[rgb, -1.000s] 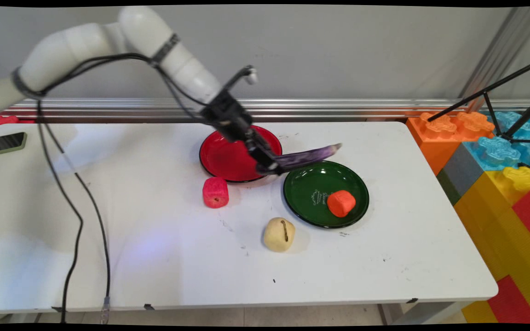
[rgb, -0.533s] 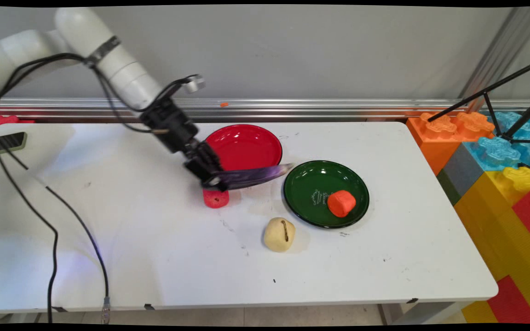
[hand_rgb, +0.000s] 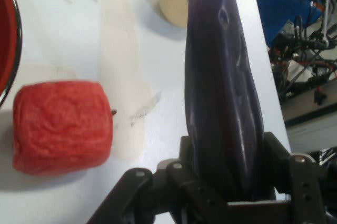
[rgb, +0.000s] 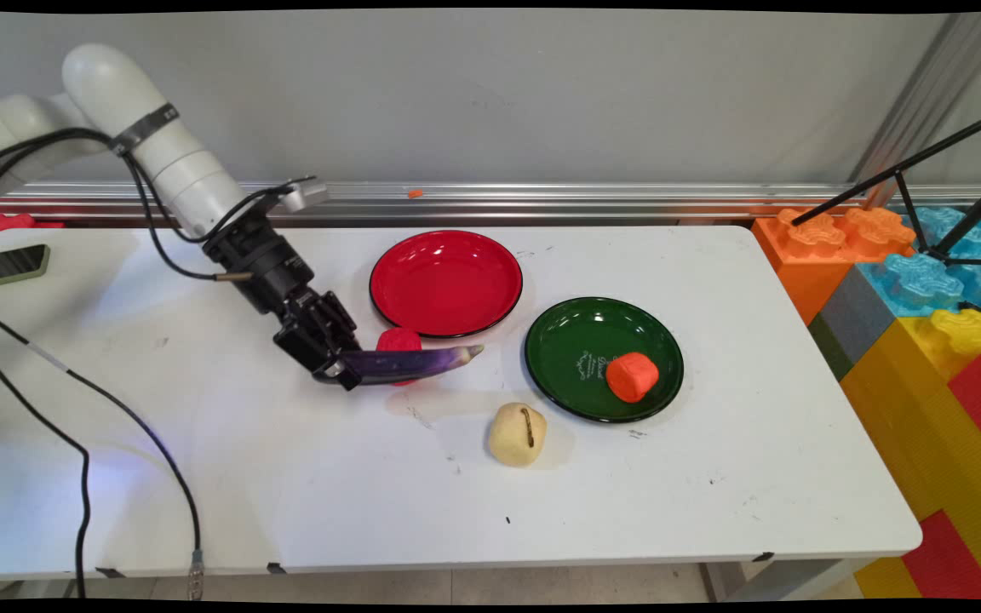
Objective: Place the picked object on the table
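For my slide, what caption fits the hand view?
Fingers clamp a purple eggplant above the table, red block beside.

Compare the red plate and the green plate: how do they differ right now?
Colour: the red plate is glossy red, the green plate dark green. Contents: the red plate is bare; the green plate holds an orange lump and shows a small white print. Position: the red plate sits farther back and left, the green plate nearer and right. Shared: both are round, shallow, dark-rimmed, flat on the white table, about the same size.
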Robot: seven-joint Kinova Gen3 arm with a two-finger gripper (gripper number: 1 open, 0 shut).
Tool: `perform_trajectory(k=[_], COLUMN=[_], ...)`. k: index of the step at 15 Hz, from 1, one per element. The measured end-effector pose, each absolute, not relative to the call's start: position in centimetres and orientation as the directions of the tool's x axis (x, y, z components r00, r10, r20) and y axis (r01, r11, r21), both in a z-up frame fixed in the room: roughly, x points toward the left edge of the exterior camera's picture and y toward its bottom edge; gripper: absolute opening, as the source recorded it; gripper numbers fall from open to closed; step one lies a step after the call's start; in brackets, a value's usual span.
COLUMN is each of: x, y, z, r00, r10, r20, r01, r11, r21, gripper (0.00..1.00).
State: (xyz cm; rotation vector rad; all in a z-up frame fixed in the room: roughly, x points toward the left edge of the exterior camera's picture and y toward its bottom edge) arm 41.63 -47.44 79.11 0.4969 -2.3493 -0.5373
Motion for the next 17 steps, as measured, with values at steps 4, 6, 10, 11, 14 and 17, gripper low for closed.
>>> perform_trajectory(k=[4, 6, 10, 11, 14, 17], x=[42.4, 42.5, 42.7, 42.7, 43.1, 43.4], y=[-47.3, -47.3, -47.3, -47.4, -47.4, -47.4], z=[77.0, 75.9, 74.2, 73.8, 72.9, 72.5], r00=[-0.714, -0.717, -0.721, -0.722, -0.723, -0.722], r10=[-0.465, -0.46, -0.454, -0.453, -0.455, -0.456], r20=[0.523, 0.524, 0.524, 0.523, 0.521, 0.52], r01=[-0.184, -0.176, -0.167, -0.165, -0.164, -0.162], r11=[0.846, 0.847, 0.847, 0.847, 0.844, 0.842], r21=[0.501, 0.502, 0.504, 0.506, 0.511, 0.514], gripper=[0.0, 0.0, 0.0, 0.0, 1.0, 1.0])
